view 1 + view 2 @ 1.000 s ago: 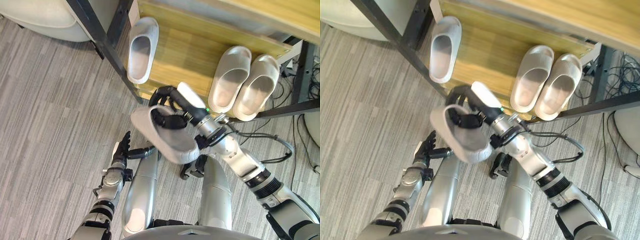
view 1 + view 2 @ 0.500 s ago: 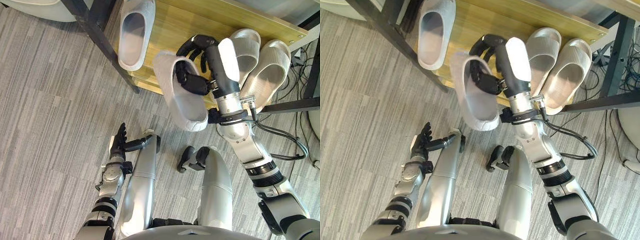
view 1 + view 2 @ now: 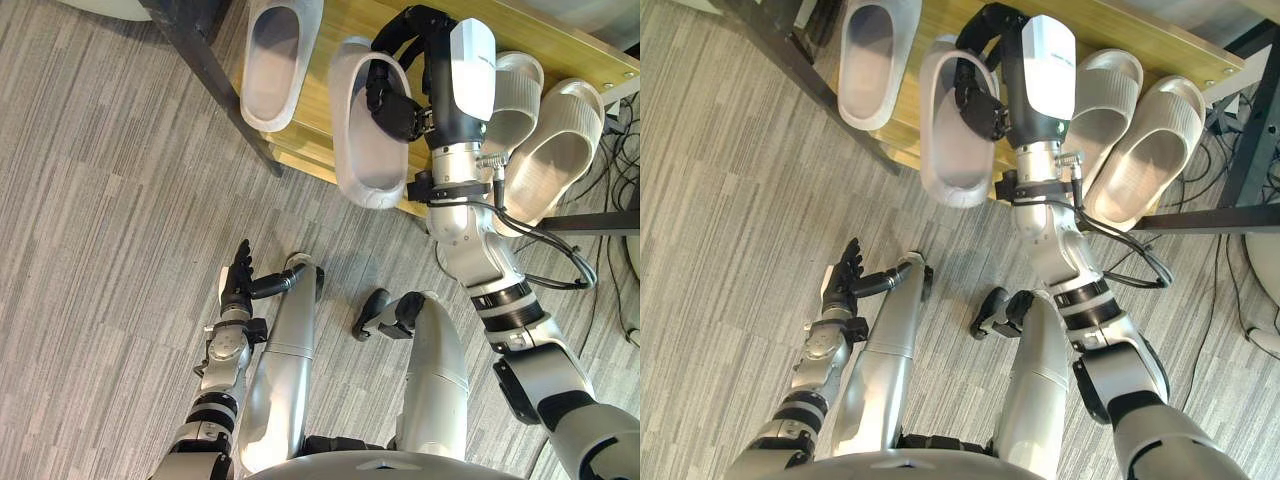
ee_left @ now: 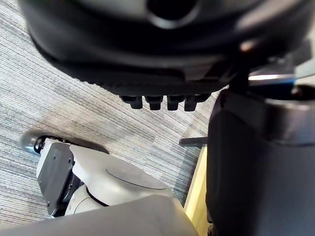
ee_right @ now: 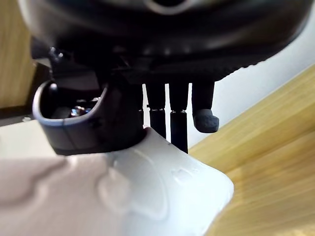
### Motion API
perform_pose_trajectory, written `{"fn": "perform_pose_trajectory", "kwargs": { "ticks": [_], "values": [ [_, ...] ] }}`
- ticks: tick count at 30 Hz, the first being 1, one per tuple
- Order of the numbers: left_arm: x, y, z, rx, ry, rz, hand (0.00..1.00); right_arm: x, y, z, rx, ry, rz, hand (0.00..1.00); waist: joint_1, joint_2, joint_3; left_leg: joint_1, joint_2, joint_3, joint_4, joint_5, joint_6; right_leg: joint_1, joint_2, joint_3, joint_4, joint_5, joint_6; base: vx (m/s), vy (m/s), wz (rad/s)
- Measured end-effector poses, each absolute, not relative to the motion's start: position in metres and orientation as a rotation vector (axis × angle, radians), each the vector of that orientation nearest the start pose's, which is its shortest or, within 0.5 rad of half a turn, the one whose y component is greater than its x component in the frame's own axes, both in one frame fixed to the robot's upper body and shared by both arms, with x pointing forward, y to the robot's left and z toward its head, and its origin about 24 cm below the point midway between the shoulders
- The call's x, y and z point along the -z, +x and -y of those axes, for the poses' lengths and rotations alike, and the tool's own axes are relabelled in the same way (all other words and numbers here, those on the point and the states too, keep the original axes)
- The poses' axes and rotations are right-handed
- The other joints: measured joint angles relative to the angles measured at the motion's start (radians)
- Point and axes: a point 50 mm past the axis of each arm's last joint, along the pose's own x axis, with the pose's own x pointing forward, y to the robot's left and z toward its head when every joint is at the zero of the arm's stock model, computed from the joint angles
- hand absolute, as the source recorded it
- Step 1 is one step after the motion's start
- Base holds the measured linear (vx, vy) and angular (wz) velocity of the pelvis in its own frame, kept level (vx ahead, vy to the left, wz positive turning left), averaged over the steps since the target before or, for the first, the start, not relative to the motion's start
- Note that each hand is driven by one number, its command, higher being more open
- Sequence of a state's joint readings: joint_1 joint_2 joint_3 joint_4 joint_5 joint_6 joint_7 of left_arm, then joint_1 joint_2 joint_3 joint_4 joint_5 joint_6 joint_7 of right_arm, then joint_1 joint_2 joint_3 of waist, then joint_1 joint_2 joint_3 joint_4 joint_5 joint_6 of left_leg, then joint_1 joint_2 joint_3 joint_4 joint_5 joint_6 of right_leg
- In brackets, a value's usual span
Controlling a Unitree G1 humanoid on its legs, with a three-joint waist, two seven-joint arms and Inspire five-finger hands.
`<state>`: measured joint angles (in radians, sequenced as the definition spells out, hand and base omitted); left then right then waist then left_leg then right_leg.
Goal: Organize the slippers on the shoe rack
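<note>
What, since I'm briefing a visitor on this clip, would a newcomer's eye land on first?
The right hand, curled round a grey slipper, holds it at the front edge of the wooden shoe rack. That spot lies between a lone slipper on the left and a pair on the right. The left hand hangs open low over the floor.

Office-like room, grey carpet (image 3: 100, 180), wooden shoe rack (image 3: 1120, 25)

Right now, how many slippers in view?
4. Left slipper on the shelf's left end; held slipper in the right hand, over the shelf's front edge; pair side by side on the shelf's right. Others may be hidden.
</note>
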<state>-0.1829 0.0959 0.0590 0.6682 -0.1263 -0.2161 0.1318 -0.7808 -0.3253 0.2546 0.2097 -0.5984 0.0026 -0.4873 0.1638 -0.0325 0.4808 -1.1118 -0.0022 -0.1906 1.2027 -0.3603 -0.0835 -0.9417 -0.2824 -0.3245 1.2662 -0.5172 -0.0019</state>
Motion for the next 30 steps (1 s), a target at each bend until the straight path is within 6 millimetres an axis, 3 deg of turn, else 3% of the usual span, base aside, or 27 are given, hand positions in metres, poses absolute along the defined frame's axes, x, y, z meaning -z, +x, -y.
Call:
{"fn": "perform_pose_trajectory", "kwargs": {
  "ticks": [9,10,15,23,30],
  "values": [
    [0.039,0.264,-0.182,-0.255,-0.029,-0.267,1.0,-0.251,0.366,0.119,0.37,-0.881,0.795,0.0,0.023,0.0,0.0,-0.025,-0.026,-0.021,0.006,0.003,-0.006,0.0,-0.027,-0.031,0.013,-0.018,-0.004,0.02,0.031,0.12],
    [0.039,0.264,-0.181,-0.255,-0.031,-0.267,1.0,-0.253,0.368,0.119,0.38,-0.881,0.798,1.0,0.028,0.0,0.0,-0.029,-0.029,-0.026,0.007,0.003,-0.006,0.0,-0.029,-0.036,0.013,-0.021,-0.005,0.03,0.028,0.14],
    [0.04,0.264,-0.179,-0.258,-0.047,-0.268,1.0,-0.267,0.373,0.119,0.425,-0.877,0.807,1.0,0.034,0.001,0.0,-0.042,-0.036,-0.037,0.012,0.003,-0.007,0.0,-0.037,-0.053,0.013,-0.023,-0.005,0.02,0.047,0.07],
    [0.039,0.267,-0.172,-0.243,-0.044,-0.27,1.0,-0.268,0.378,0.12,0.437,-0.851,0.782,1.0,0.053,0.008,-0.005,-0.044,-0.047,-0.042,0.015,0.005,-0.014,0.001,-0.049,-0.061,0.029,-0.036,-0.016,0.0,0.037,0.05],
    [0.042,0.266,-0.17,-0.244,-0.047,-0.287,1.0,-0.268,0.378,0.12,0.434,-0.836,0.777,1.0,0.05,0.018,-0.01,-0.038,-0.049,-0.042,0.023,0.006,-0.015,0.008,-0.055,-0.063,0.04,-0.041,-0.019,0.0,0.036,0.02]
  ]
}}
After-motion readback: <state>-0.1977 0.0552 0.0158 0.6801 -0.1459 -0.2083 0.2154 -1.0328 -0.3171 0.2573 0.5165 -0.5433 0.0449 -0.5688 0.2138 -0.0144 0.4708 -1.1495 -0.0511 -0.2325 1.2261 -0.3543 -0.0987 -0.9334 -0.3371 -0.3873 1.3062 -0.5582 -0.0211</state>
